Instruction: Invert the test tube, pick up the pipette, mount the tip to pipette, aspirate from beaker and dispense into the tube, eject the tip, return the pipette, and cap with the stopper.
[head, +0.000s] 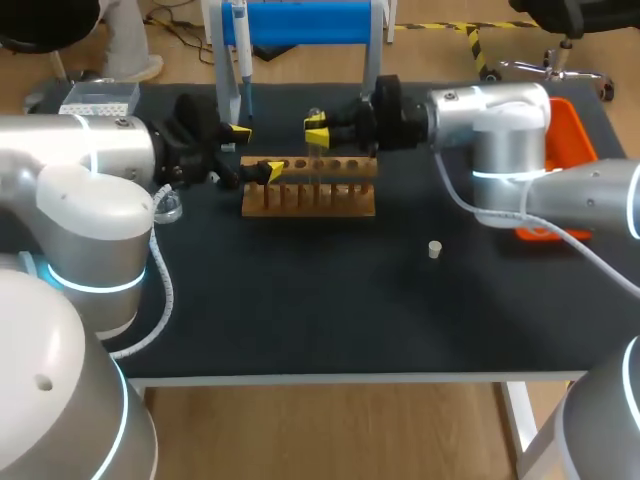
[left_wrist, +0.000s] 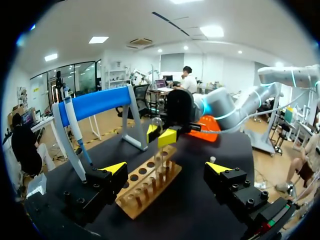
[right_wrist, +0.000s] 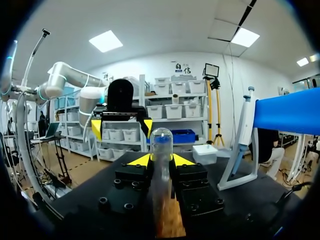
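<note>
Right gripper (right_wrist: 161, 161) clamped on the test tube (right_wrist: 161, 136), rounded end up.
Probably best to turn it mouth-up slowly with a firm grip. The rack (head: 308, 195) sits at the tube's 6 o'clock, and the left gripper (head: 254, 150) stands wide open at the rack's 9 o'clock.

Wooden rack (head: 308, 200) on the black bench (head: 330, 300), under the right jaws and just ahead of the left jaws. Blue-barred stand (head: 300, 22) beside both; orange tray (head: 575, 130) well behind the right jaws.

Wooden rack (head: 308, 197), clear glass tube (right_wrist: 161, 165)
</note>
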